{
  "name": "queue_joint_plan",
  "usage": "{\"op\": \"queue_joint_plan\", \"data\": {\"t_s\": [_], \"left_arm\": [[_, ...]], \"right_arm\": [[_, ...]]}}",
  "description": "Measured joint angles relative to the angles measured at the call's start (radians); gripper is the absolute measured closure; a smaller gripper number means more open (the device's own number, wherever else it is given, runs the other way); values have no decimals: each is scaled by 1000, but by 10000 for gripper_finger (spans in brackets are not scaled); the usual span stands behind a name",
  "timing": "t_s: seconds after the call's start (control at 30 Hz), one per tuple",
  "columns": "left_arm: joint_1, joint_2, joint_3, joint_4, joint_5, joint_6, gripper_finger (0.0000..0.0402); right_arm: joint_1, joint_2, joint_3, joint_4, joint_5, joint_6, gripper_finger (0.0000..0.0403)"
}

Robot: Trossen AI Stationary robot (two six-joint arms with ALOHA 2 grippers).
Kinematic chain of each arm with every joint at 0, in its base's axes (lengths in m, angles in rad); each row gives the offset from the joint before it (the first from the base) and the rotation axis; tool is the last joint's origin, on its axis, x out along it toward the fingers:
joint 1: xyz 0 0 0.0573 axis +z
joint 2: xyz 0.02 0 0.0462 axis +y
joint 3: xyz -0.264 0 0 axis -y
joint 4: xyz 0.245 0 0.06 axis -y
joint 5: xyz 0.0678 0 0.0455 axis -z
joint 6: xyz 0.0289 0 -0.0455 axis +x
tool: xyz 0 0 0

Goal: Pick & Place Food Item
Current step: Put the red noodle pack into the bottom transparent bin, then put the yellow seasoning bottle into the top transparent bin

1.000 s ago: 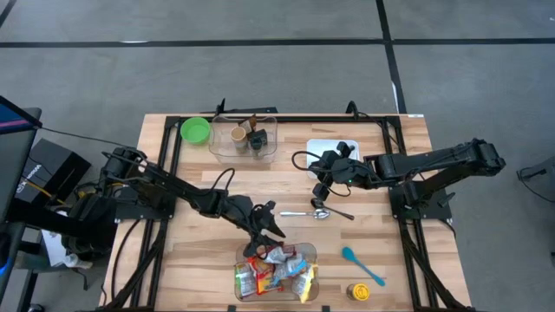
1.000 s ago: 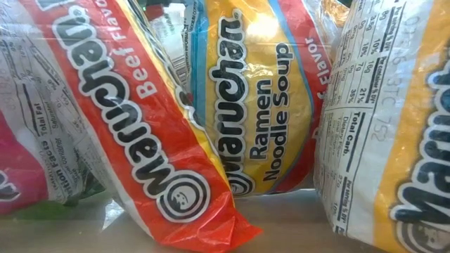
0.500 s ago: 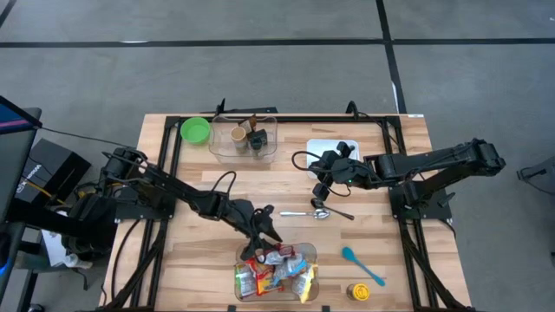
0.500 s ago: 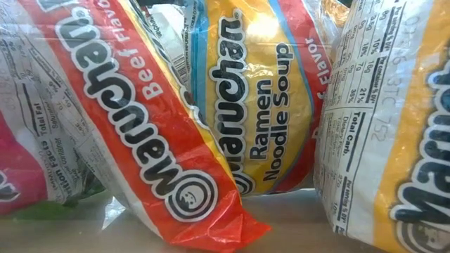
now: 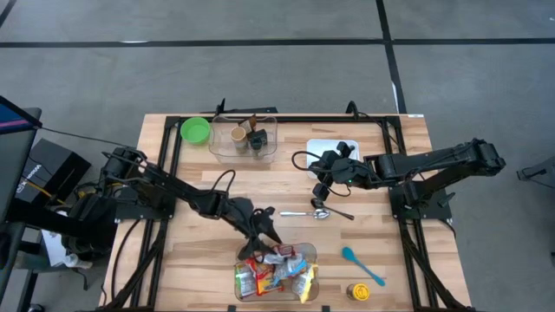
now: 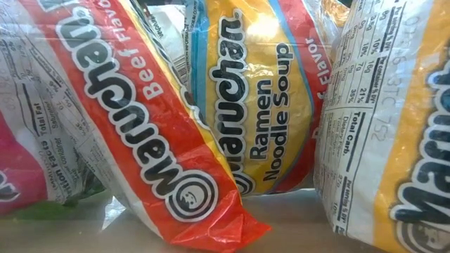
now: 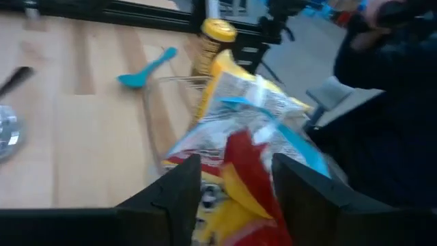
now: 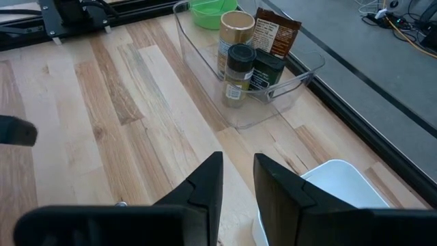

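Several ramen packets stand in a clear bin at the table's near edge. The low view shows them up close: a red beef packet leans against a yellow one. My left gripper hovers at the bin's far left corner, open. Its fingers stand on either side of the top of a red-and-yellow packet. My right gripper hangs over the table's middle right, above a metal spoon. Its fingers stand a narrow gap apart with nothing between them. My left gripper slants down toward the table's near edge, with its fingers on either side of the packet's upper end. Whether they touch it, I cannot tell. The packet stands in the bin among the others.
A second clear bin with spice jars and a green bowl stand at the far edge. A white plate lies beside my right gripper. A teal spoon and a yellow-lidded jar lie near right.
In the low view the red beef packet has sunk a little. Its lower end has slid toward that picture's right along the bin floor, and it now lies still. My left gripper has moved slightly and opened wider; my right arm has stayed in place.
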Motion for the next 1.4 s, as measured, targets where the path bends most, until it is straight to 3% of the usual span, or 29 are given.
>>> {"op": "queue_joint_plan", "data": {"t_s": [0.3,0.57,0.77,0.9,1.2,1.4], "left_arm": [[38,-25,0,20,5,0,158],[96,-168,0,15,2,71,157],[169,-318,0,-93,-3,176,171],[212,-405,0,-246,-105,191,181],[243,-495,-9,-622,-471,77,205],[243,-494,-101,-645,-542,-25,220]], "right_arm": [[0,0,0,-1,0,0,326],[0,0,0,-15,0,-3,326],[0,0,0,-43,0,-1,326],[0,0,0,-74,-1,0,326],[0,0,0,-118,-3,0,326],[0,0,0,-142,-49,0,326]]}}
